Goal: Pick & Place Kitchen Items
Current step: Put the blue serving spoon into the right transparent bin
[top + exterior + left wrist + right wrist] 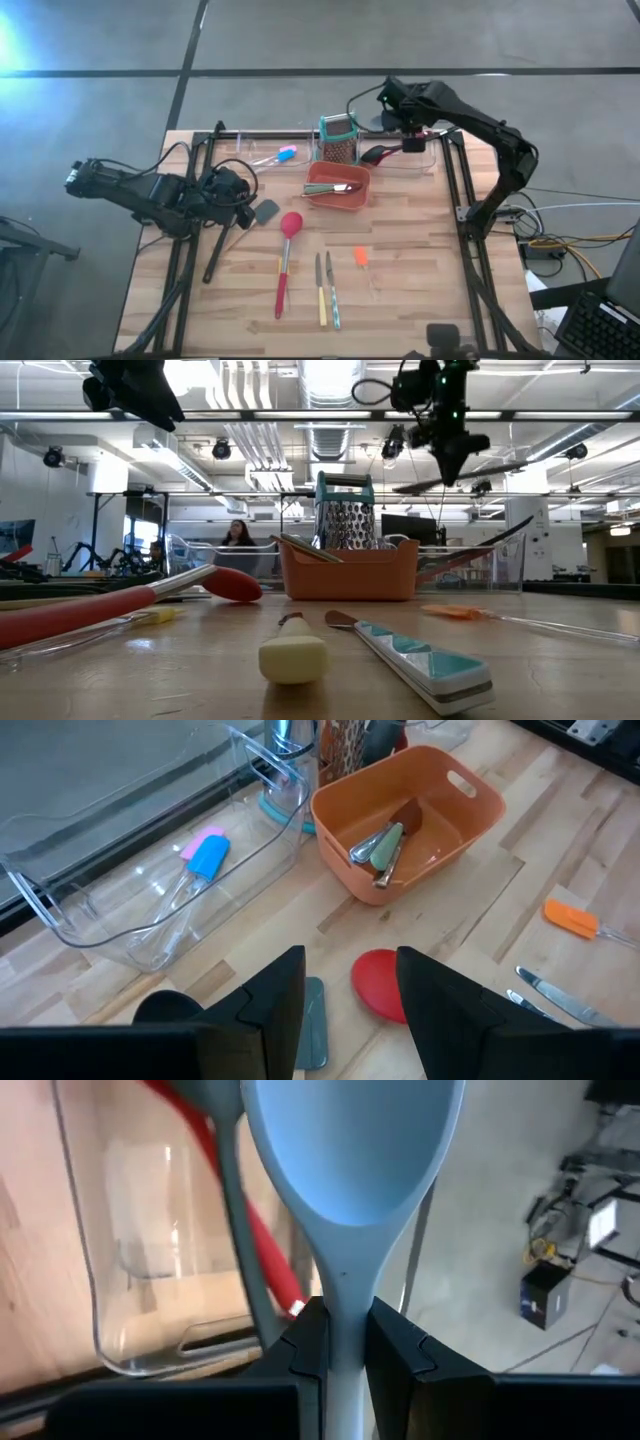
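The right gripper (338,1342) is gripping a grey spoon (350,1170) in closed fingers above the counter (420,270), while the left gripper (348,985) is hovering open-fingered.

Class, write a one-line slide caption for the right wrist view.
Right hand shut on a grey spoon, held above a clear bin containing a red utensil.

Pale striped wooden table (420,290); orange plastic bin (440,800); red round-headed silicone spoon (286,262); blue and pink scrapers (205,853); small orange scraper (360,257); yellow-handled knife (322,295) beside teal-patterned knife (332,295); grey spoon (350,1170)
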